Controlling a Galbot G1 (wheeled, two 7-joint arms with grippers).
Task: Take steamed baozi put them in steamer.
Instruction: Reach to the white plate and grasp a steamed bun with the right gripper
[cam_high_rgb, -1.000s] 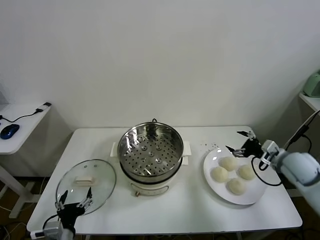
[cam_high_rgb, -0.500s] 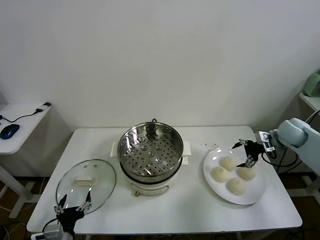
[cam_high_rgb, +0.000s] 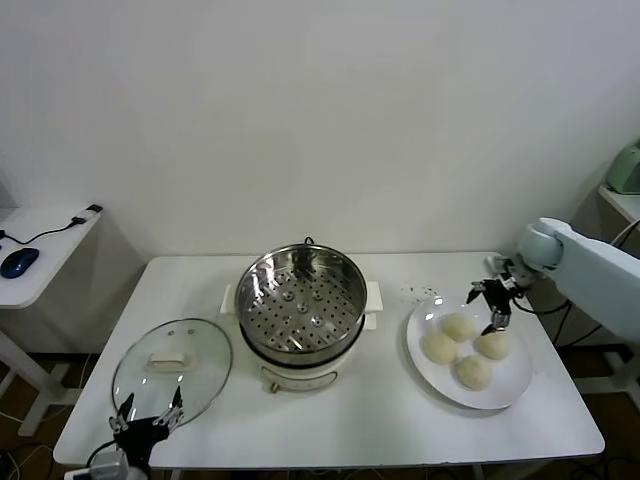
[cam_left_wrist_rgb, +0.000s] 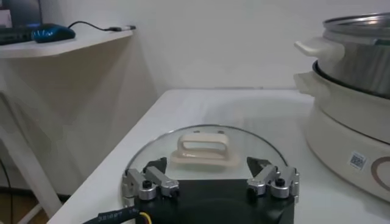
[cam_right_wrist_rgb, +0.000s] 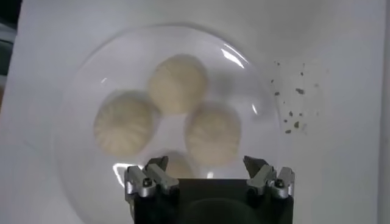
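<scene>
Baozi (cam_high_rgb: 459, 325), four in all, lie clustered on a white plate (cam_high_rgb: 425, 368) at the right of the worktop (cam_high_rgb: 380, 420).
The right pincer (cam_high_rgb: 491, 305) hangs over the plate's far edge, close above the buns, its fingers spread wide and holding nothing; its wrist view looks straight down on the buns (cam_right_wrist_rgb: 178, 82) between the open fingertips. The steamer (cam_high_rgb: 300, 300) stands at the middle of the worktop, well apart from the plate, its perforated tray bare. A glass lid (cam_high_rgb: 172, 368) rests flat on the worktop to the left of the steamer. The left pincer (cam_high_rgb: 147, 420) sits low at the lid's near edge, fingers wide open and empty.
</scene>
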